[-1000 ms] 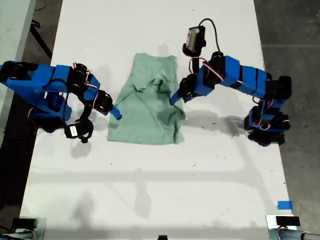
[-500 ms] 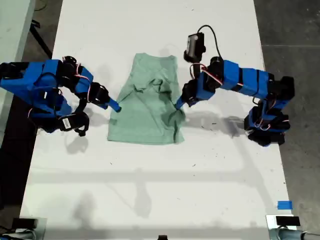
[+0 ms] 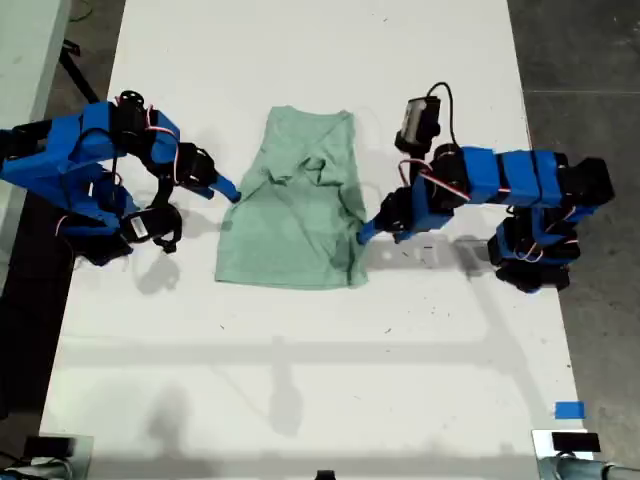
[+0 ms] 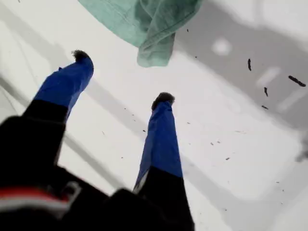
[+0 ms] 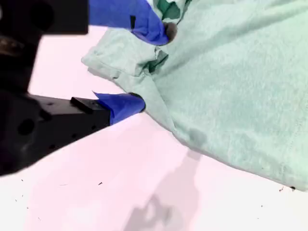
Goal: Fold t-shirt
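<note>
The pale mint-green t-shirt (image 3: 295, 220) lies rumpled on the white table (image 3: 300, 380), with a crease near its middle. My first gripper (image 3: 365, 232) belongs to the arm at the exterior view's right. It is open (image 4: 121, 79) over bare table, just off the t-shirt's bunched edge (image 4: 144, 19), and touches no cloth. The arm at the exterior view's left carries my second gripper (image 3: 228, 190). It stands open (image 5: 153, 67) at a sleeve corner of the t-shirt (image 5: 231, 82), one finger above the cloth, the other at its edge.
Both arm bases stand at the table's side edges in the exterior view, with dark floor beyond. A blue tape mark (image 3: 568, 410) sits near the exterior view's lower right corner. Small dark specks dot the table near my first gripper.
My first gripper has moved off the middle of the t-shirt to its edge, toward the exterior view's lower right. My second gripper has shifted up along the other edge to the sleeve.
</note>
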`<control>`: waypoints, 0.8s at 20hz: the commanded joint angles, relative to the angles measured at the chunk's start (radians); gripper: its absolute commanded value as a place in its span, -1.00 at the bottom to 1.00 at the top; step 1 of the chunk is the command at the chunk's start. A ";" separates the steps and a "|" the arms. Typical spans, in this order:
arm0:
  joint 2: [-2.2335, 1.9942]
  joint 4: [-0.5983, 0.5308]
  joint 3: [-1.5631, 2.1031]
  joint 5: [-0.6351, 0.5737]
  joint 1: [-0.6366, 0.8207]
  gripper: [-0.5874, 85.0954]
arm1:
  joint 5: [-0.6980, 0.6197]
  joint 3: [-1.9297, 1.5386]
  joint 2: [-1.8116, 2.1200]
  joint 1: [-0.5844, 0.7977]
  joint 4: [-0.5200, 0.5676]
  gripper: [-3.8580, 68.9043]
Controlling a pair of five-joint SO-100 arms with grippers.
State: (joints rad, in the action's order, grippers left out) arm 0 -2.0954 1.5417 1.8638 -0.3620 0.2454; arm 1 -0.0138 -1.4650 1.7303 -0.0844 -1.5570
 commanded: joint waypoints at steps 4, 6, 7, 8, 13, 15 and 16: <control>0.021 -0.020 -0.048 -0.015 -0.009 -0.44 | 0.043 -0.046 -0.184 -0.026 0.250 -0.06; 0.021 -0.014 -0.048 -0.018 -0.009 -0.44 | 0.041 -0.081 -0.247 -0.018 0.337 -0.11; 0.021 -0.011 -0.046 -0.020 -0.008 -0.44 | 0.043 -0.115 -0.267 -0.017 0.388 -0.20; 0.021 -0.009 -0.043 -0.021 -0.008 -0.44 | 0.049 -0.156 -0.275 -0.015 0.449 -0.41; 0.021 -0.009 -0.032 -0.031 -0.003 -0.44 | 0.058 -0.219 -0.252 -0.023 0.543 -0.85; 0.021 -0.009 -0.032 -0.035 0.000 -0.44 | 0.046 -0.221 -0.147 -0.037 0.509 -0.85; 0.021 -0.011 -0.032 -0.037 0.002 -0.44 | 0.048 -0.221 -0.080 -0.048 0.479 -0.85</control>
State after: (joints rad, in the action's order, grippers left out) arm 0 -2.0709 1.5340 1.8638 -0.3896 0.2454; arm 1 0.0399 -1.6950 1.4972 -0.1089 -1.0385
